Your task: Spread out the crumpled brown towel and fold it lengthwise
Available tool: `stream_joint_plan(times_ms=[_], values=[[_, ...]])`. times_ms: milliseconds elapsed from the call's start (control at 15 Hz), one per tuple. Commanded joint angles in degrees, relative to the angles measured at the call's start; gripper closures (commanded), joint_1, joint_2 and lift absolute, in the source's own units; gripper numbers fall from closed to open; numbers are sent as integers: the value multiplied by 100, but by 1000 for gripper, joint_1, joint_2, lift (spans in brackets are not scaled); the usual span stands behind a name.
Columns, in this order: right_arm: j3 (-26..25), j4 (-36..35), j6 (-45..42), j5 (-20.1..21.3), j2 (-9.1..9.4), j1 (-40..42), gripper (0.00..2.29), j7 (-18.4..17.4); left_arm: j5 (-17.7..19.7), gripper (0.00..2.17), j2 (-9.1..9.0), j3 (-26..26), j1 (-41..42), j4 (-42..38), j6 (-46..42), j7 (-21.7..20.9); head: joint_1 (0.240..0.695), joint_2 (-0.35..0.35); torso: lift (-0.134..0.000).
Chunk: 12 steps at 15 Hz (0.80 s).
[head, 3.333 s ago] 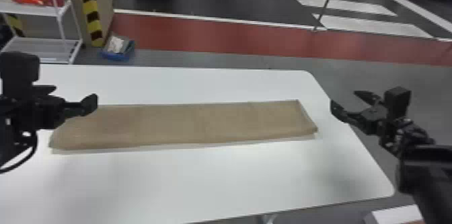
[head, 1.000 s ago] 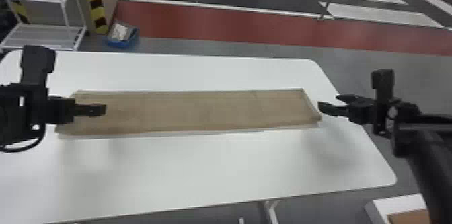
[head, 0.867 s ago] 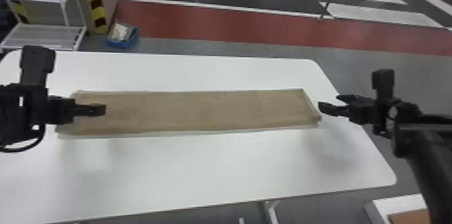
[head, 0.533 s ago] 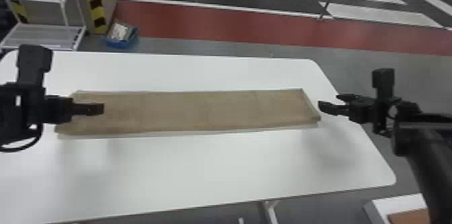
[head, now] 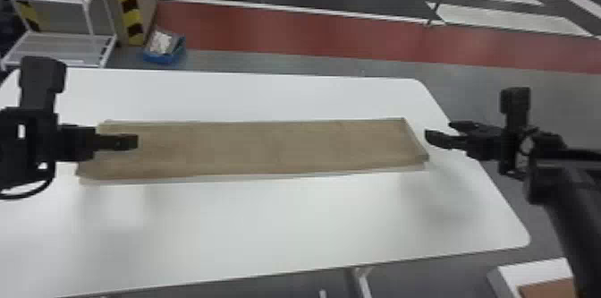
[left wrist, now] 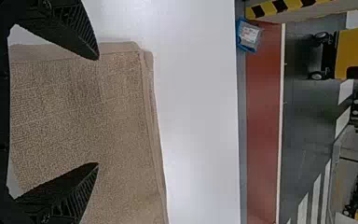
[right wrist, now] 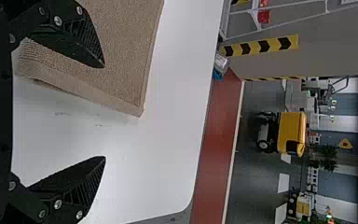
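Left gripper [head: 133,142]: fingers spread apart, poised over the towel's left end. Right gripper [head: 438,131]: fingers likewise parted, by the table's right edge, just beyond the towel's right end. Brown towel [head: 268,147]: a long, narrow, flat folded strip on the white table [head: 277,225], running rightward from beneath the left gripper to just short of the right one's tips. Layers show along its near edge and at the right end. Blue box [head: 164,56]: on the floor past the table's far edge, ahead and slightly right of the left gripper.
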Motion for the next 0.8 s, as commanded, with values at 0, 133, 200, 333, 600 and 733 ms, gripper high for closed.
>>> stream_joint_plan(times_ms=[0,133,200,333,600,733], values=[[-2,0,51,-5,0,-36,215,10,25,80,6,13,2,0,0,-1,695,-213,-120],[-2,0,86,-5,0,-53,124,10,25,80,14,31,-7,0,0,-18,695,-213,-120],[-2,0,121,-5,0,-80,103,10,34,80,14,49,-7,0,18,-27,695,-213,-120],[-2,0,103,13,0,-88,107,1,51,80,23,75,-33,0,18,-36,695,-212,-120],[-2,0,174,-22,-27,-115,110,10,87,80,32,75,-51,0,18,-27,695,-209,-120],[-19,0,191,-22,-27,-115,113,10,104,80,50,75,-59,0,18,-45,695,-211,-120]])
